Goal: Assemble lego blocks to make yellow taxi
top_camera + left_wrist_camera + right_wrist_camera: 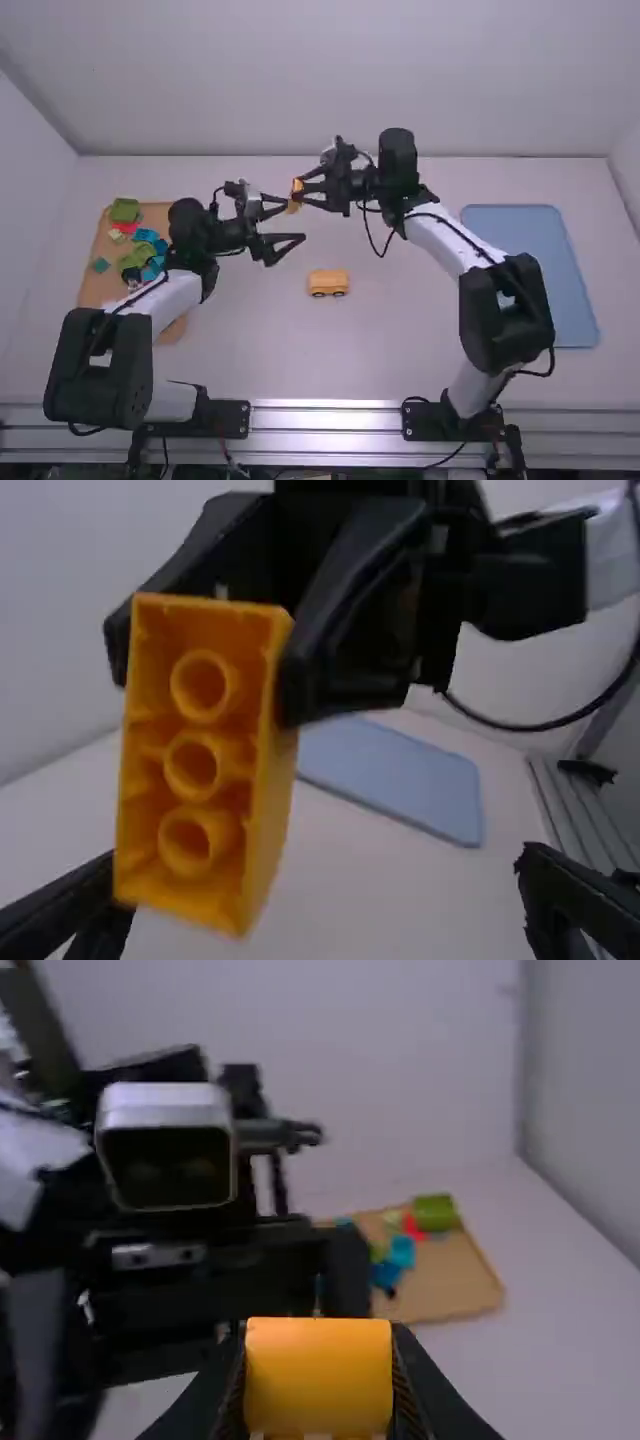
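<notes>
Block (268, 810), one, yellow, hollow; by my judgement light, stiff; pinched in my right gripper (320, 1372), aloft beside my left gripper (294, 222), spread wide, empty; best hold: long walls, free end.

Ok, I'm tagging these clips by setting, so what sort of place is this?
Likely a robotics lab or test station: a left arm and a right arm stand at a white table, with toy blocks on a tan tray.
</notes>
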